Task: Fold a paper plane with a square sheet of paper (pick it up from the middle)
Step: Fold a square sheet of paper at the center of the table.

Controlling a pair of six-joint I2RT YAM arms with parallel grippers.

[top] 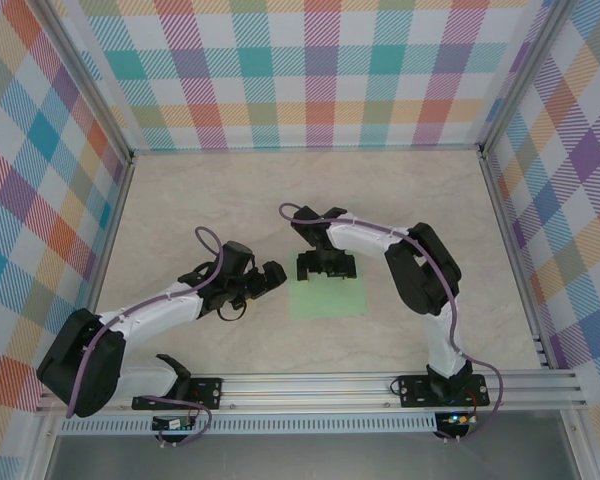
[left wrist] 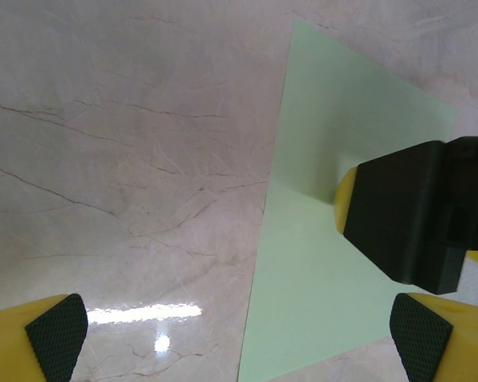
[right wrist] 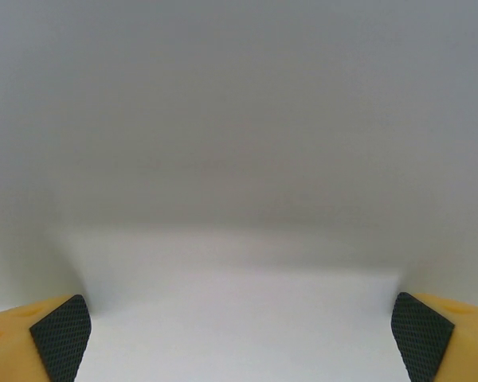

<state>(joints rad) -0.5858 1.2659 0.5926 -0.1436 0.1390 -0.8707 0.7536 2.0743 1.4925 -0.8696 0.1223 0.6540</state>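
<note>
My left gripper [top: 271,278] hangs just left of the square sheet of paper [top: 328,298], fingers spread wide and holding nothing, over the bare table [top: 200,200] by the sheet's left edge. The sheet lies flat and unfolded. My right gripper [top: 327,268] sits low over the sheet's far edge, fingers wide apart too; I cannot tell whether they touch the paper.

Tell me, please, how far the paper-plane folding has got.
Nothing looks done yet: the square sheet of paper lies flat on the table, no crease visible. In hand: the right gripper, open, sits over its far edge; the left gripper, open, stands beside its left edge. Left: the pickup and every fold.
</note>
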